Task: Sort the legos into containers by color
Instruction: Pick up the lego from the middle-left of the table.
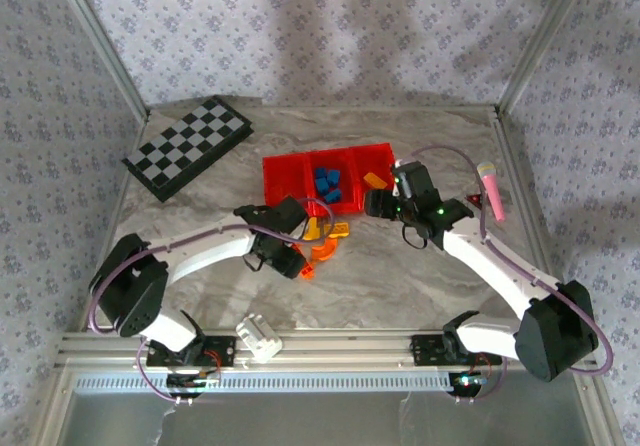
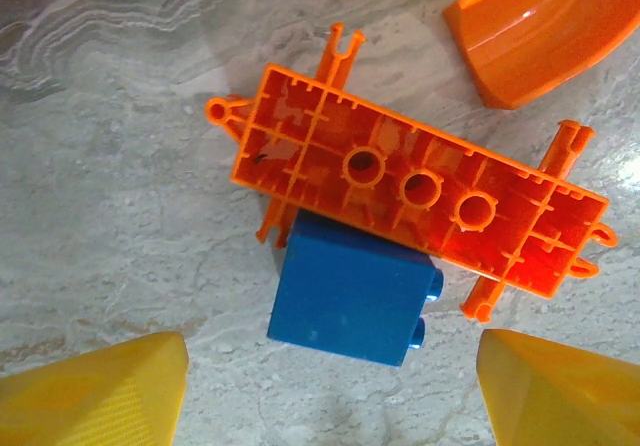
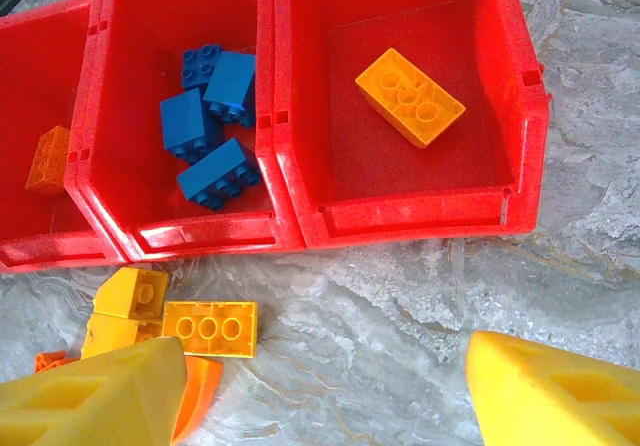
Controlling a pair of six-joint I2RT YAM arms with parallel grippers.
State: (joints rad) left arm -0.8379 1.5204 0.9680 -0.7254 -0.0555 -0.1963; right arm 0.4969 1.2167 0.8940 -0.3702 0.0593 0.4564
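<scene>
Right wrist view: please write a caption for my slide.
Red tray with blue bricks in its middle compartment, one yellow brick in the rightmost; other yellow bricks lie on the table.

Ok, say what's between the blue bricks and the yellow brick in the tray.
Right wrist view: just the red dividing wall, blue bricks one side, yellow brick the other.

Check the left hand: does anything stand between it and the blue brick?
Nothing visible does. The left hand is open over the blue brick, with bare table on either side. An orange plate, underside up, lies against the brick's far edge; overlap unclear.
</scene>
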